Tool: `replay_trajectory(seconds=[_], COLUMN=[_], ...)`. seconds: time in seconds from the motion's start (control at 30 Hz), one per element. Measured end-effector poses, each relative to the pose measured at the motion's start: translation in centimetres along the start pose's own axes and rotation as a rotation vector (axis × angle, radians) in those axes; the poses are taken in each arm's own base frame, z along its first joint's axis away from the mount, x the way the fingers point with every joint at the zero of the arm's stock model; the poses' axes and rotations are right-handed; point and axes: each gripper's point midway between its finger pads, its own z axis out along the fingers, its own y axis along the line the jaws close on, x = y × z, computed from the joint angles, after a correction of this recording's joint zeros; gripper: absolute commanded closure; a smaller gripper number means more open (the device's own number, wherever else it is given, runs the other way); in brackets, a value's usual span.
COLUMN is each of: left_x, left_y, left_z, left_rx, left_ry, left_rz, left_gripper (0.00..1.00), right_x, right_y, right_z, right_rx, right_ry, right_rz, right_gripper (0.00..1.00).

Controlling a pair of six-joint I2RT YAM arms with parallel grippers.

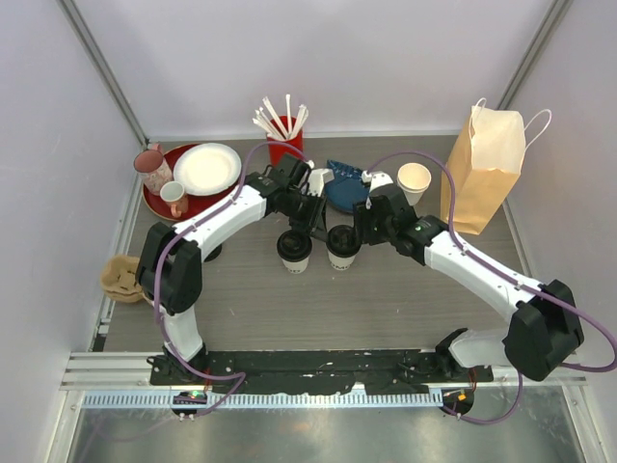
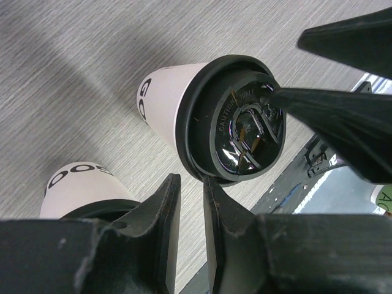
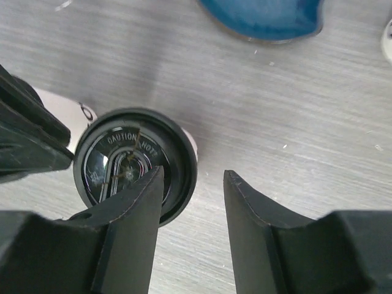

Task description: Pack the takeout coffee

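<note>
Two cream-white cups with black lids stand side by side mid-table, the left cup [image 1: 293, 250] and the right cup [image 1: 342, 246]. My left gripper [image 1: 310, 229] hovers just behind and between them, nearly shut and empty. In the left wrist view [image 2: 191, 179] its right fingertip [image 2: 211, 187] is at the rim of the right cup's lid [image 2: 236, 125], and the left cup [image 2: 79, 187] sits at lower left. My right gripper [image 1: 359, 230] is open. In the right wrist view [image 3: 193, 174] its left finger [image 3: 138, 202] overlaps the right cup's lid [image 3: 122, 156], and its other finger is over bare table.
A brown paper bag [image 1: 487, 169] stands at the back right, with a lidless cream cup [image 1: 415, 178] beside it. A blue dish [image 1: 342, 188] and a red straw holder [image 1: 284, 145] are behind the grippers. A red tray [image 1: 159, 198] holds a plate and mugs. A cardboard carrier [image 1: 122, 278] lies at the left.
</note>
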Motion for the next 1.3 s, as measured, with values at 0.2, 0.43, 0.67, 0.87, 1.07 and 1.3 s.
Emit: replay_trajectory(seconds=[0.2, 0.43, 0.67, 0.87, 1.07, 1.3], left_x=[0.1, 0.5, 0.5, 0.3, 0.0, -0.3], left_y=[-0.1, 0.2, 0.2, 0.0, 0.0, 0.2], left_z=[0.2, 1.4, 1.6, 1.9, 2.0, 1.8], left_rx=[0.01, 0.028, 0.05, 0.068, 0.067, 0.039], left_ry=[0.002, 0.027, 0.032, 0.03, 0.023, 0.01], left_rz=[-0.006, -0.037, -0.056, -0.067, -0.063, -0.038], left_gripper=[0.75, 0.77, 0.81, 0.87, 0.84, 0.77], right_x=[1.4, 1.5, 2.0, 2.3, 2.6, 2.5], right_y=[0.8, 1.7, 1.4, 1.1, 0.8, 0.8], right_z=[0.6, 1.1, 1.5, 1.5, 1.6, 1.4], right_rx=[-0.078, -0.134, -0.144, -0.16, -0.183, -0.183], right_ry=[0.026, 0.02, 0.0, -0.032, -0.059, -0.049], right_rz=[0.043, 0.062, 0.092, 0.128, 0.163, 0.166], right_gripper=[0.49, 0.55, 0.6, 0.69, 0.67, 0.58])
